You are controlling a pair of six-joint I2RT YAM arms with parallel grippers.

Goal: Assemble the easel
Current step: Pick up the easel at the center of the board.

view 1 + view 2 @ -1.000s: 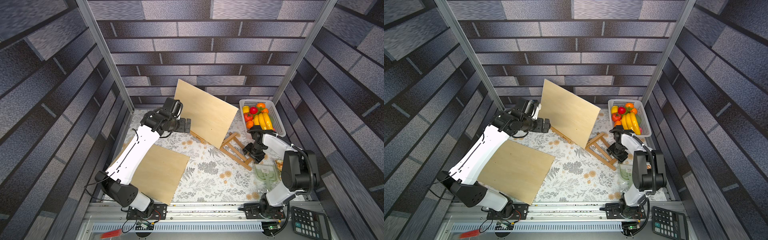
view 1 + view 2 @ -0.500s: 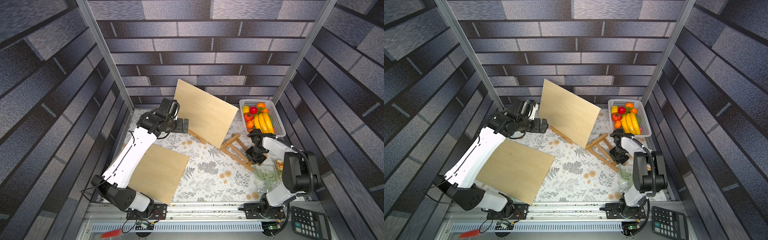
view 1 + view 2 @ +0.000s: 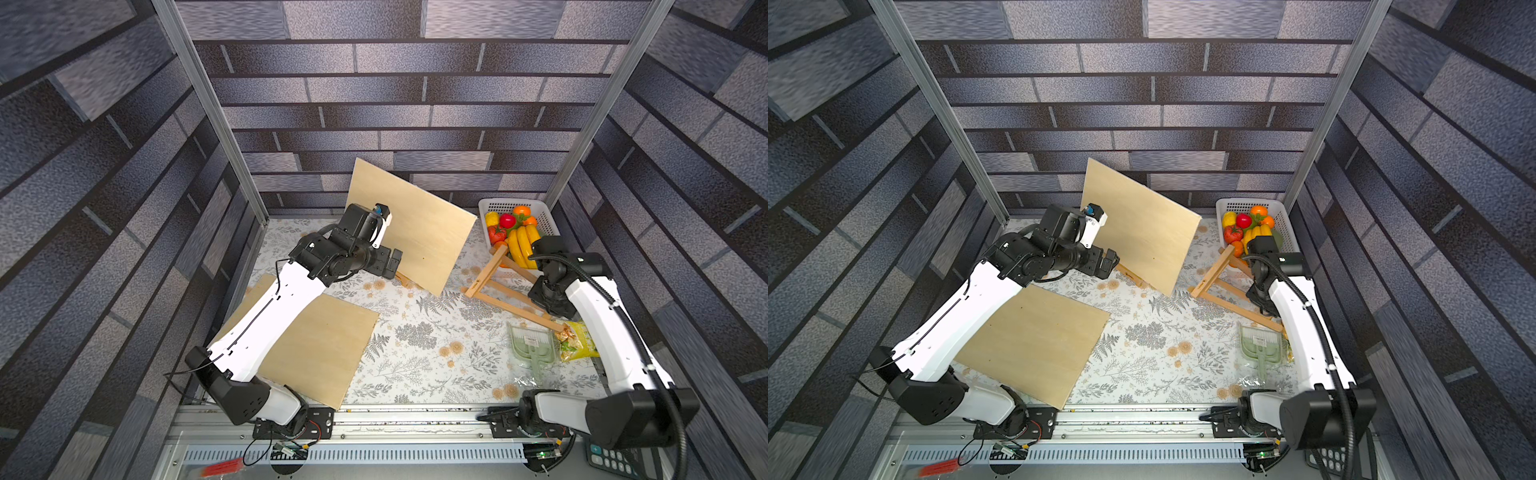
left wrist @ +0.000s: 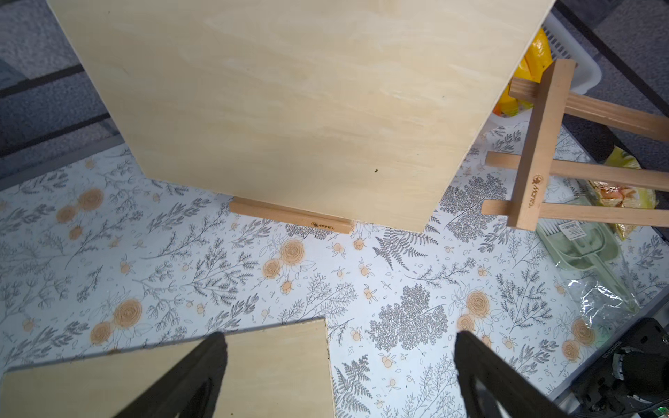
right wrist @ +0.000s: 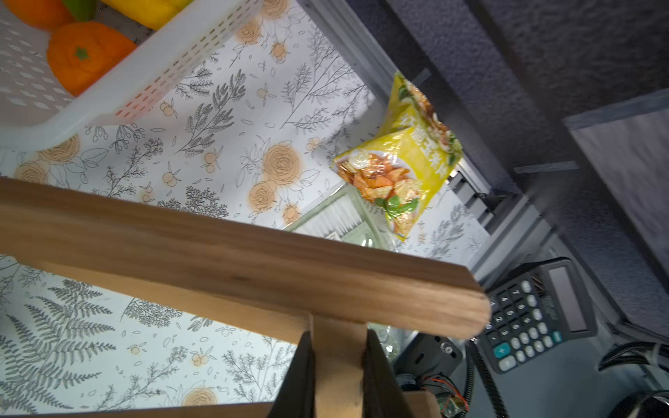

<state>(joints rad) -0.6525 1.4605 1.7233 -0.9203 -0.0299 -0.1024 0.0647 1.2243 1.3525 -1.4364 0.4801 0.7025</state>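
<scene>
Two grippers: right gripper [image 5: 338, 347] pinches a strut of the easel frame [image 5: 231, 260], just beside the fruit basket [image 3: 548, 216]; left gripper [image 4: 338, 336] stands spread, clear of the upright board [image 4: 289, 108]; floral mat [image 3: 432, 357] lies bare between the arms.

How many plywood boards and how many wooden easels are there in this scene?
Plywood boards: 2, one upright, one flat
Wooden easels: 2, one holding the upright board, one in the right gripper
Total: 4
</scene>
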